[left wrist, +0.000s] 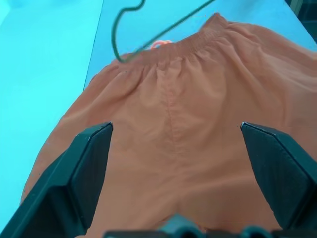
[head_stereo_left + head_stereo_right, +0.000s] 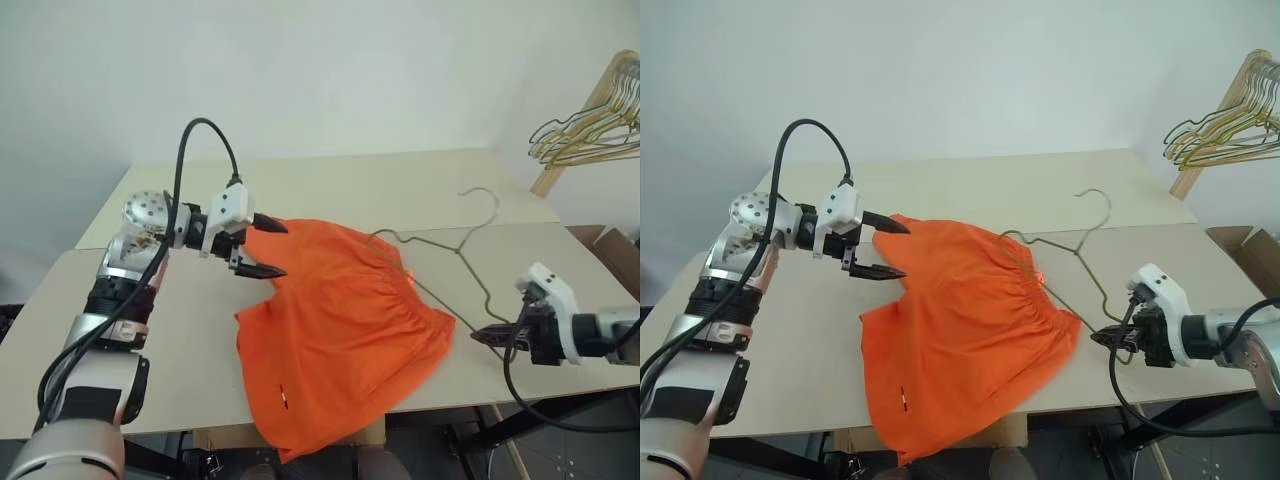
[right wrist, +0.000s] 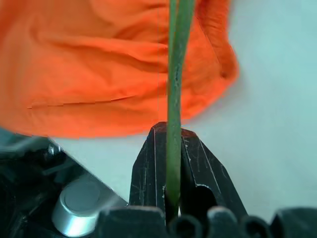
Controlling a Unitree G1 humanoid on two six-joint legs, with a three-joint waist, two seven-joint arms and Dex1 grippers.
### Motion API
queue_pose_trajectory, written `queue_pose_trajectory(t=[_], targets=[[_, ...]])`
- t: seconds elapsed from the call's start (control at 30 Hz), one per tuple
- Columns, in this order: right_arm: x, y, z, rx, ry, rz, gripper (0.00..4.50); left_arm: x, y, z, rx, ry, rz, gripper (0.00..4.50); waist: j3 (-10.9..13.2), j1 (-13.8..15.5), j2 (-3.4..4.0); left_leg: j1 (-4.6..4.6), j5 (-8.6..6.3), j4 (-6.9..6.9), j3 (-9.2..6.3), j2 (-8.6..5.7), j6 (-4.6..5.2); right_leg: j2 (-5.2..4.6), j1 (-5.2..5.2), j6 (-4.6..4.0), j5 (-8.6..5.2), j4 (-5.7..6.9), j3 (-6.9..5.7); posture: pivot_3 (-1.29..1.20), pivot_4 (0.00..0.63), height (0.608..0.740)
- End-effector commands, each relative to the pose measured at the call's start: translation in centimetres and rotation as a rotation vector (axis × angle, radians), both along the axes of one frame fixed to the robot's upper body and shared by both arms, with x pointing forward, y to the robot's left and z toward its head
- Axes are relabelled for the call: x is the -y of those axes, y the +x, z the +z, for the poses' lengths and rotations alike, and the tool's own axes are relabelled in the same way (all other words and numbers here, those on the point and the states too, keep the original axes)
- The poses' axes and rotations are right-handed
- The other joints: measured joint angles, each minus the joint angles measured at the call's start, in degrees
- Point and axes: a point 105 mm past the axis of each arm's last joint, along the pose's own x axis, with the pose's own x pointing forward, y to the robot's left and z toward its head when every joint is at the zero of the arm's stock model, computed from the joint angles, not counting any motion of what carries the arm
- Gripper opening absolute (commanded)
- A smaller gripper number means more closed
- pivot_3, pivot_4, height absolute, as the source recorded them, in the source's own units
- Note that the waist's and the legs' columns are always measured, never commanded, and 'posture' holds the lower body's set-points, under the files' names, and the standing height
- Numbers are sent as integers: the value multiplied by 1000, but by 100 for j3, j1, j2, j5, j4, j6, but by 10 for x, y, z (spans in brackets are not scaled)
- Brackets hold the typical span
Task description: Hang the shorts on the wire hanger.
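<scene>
The right pincer [image 2: 1110, 340] is clamped tight on the wire hanger [image 2: 1092, 275], gripping one lower corner of its triangle near the worktop's [image 2: 970, 190] near edge. The left pincer [image 2: 265, 248] gapes wide and holds nothing; its fingers sit at the far left corner of the shorts [image 2: 345, 335], pointing across them. The shorts lie spread flat on the worktop, waistband toward the right arm, legs toward the near left, one leg drooping over the front edge. The hanger's long axis runs from the gripped corner away across the worktop, its hook pointing to the far side; part of its wire passes over the waistband.
</scene>
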Motion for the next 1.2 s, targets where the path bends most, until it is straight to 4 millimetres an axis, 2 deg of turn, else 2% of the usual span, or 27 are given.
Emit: queue_pose_trajectory(t=[0.03, 0.17, 0.27, 0.57, 0.83, 1.2], targets=[[17, 3, 14, 35, 22, -110, 0, 6, -6, 18, 59, -27, -31, 4471, 0, 12, 0, 0, 0, 0, 0, -1, 0, -1, -1, 0, 0, 0, 0, -148, 6, 740], [27, -4, 8, -34, 9, -150, 0, 7, -8, 18, 51, -24, -42, 4471, -2, 26, 3, 3, 0, 2, 4, -2, 0, -2, 4, 0, 0, 1, 1, -151, 7, 740], [24, -11, 4, -75, 21, -102, 0, 8, -10, 16, 42, -12, -63, 4471, -2, 18, 3, 4, 0, 0, 5, 1, 0, 3, 3, 0, 0, -1, 1, -155, 8, 740], [18, -32, 12, -178, 101, 61, 0, 11, -18, 12, 21, 4, -105, 4471, -2, 3, 3, 4, -1, 1, 10, 4, 2, 7, 4, 2, -1, -4, 3, -140, 15, 740], [21, -41, 17, -194, 146, 93, 0, 9, -24, 9, 8, 9, -107, 4471, 0, 38, 1, 3, -1, 1, 10, 5, 2, 7, 5, 2, -1, -4, 3, -130, 19, 740], [7, -81, 13, -314, 189, 198, 0, 10, -27, 7, 2, 12, -121, 4471, -1, 164, 1, 5, -2, 3, 12, 7, 3, 10, 6, 3, -2, -5, 3, -136, 6, 740]])
